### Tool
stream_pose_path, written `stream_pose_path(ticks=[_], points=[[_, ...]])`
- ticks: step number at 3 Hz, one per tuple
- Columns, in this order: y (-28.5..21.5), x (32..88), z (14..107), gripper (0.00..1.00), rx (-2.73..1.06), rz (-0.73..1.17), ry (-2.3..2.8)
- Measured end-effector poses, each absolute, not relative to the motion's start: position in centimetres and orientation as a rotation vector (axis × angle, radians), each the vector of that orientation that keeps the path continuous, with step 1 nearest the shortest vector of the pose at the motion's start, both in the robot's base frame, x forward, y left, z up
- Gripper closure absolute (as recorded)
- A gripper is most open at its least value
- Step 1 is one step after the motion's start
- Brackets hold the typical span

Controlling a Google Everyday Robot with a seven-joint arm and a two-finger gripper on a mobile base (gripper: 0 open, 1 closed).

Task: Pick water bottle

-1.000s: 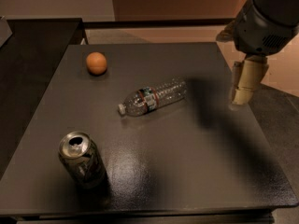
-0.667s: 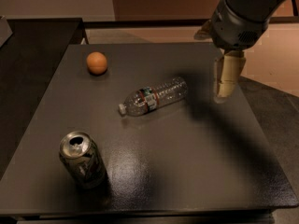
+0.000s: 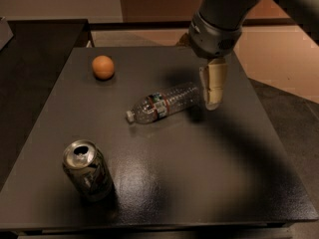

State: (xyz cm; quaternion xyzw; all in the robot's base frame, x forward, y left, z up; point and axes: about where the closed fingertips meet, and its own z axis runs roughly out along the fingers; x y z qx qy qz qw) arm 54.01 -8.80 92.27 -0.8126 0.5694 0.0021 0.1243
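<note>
The water bottle (image 3: 164, 102) is clear ribbed plastic with a white cap and a dark label band. It lies on its side near the middle of the dark table (image 3: 209, 173), cap pointing left toward me. My gripper (image 3: 213, 99) hangs from the arm at the upper right. Its pale fingers point down just past the bottle's base end, above the table. It holds nothing that I can see.
An orange (image 3: 103, 66) sits at the table's back left. A dented silver drink can (image 3: 87, 170) stands at the front left. A second dark surface (image 3: 40, 39) adjoins the table on the left. Floor lies beyond the table's right edge.
The arm has moved left from the table's right edge, and the gripper now hangs right next to the bottle's base. The bottle, orange and can have not moved.
</note>
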Motion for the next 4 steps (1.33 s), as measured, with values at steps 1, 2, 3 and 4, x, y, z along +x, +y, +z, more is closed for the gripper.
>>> stream_pose_path(ticks=[1,2,3,4], points=[[-6.8,53.9,89.9,0.00,-2.459,0.046,1.599],[-5.4,53.8,87.8,0.00,-2.512,0.080,1.574],[-4.5,54.1,85.7,0.00,-2.548,0.103,1.579],[-4.2,54.3,84.1,0.00,-2.569,0.117,1.592]])
